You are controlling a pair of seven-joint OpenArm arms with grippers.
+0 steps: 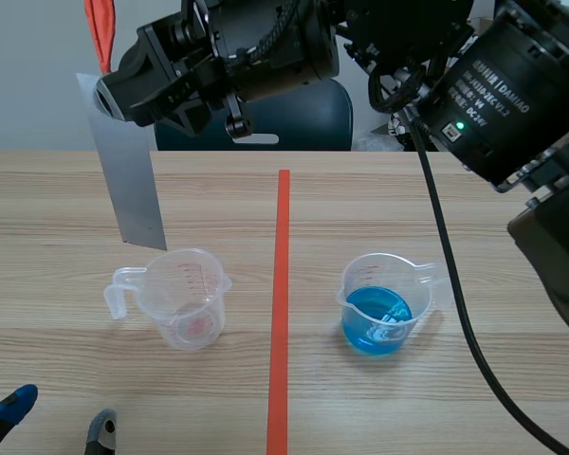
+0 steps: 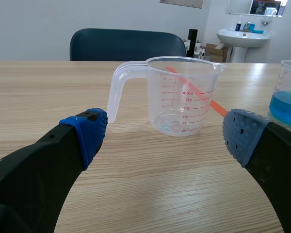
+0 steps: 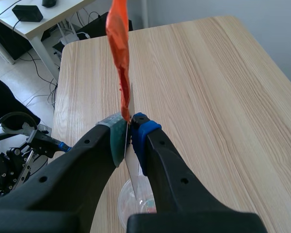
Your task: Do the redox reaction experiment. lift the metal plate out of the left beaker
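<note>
Grey metal plate [image 1: 128, 171] is found clamped at its upper end by the right gripper [image 3: 130, 136], whose two pads are pressed flat against its faces. The right arm is seen crossing the top of the scene view from the right side. An orange-red strip [image 1: 100, 33] is attached at the top of the plate and rises above the pads. The plate is held upright, slightly tilted, in the air over the left beaker [image 1: 185, 299]. Its lower edge is seen just above and behind the rim nearest the handle. In the right wrist view the plate is seen edge-on, with the beaker's mouth directly below it.

The left beaker is clear plastic with red graduations, and a faint residue is noted at its bottom. It stands on the wooden table [image 1: 455, 190], to the left of the orange-red tape line [image 1: 281, 303]. The right beaker [image 1: 384, 303] stands on the other side of that line, well apart, and is partly filled with blue liquid [image 1: 377, 322].

The left gripper [image 1: 59, 417] is recorded low over the table's near edge, its fingers spread wide and nothing between them. The left beaker is seen ahead of it. A dark chair [image 1: 266, 118] is noted behind the table.
</note>
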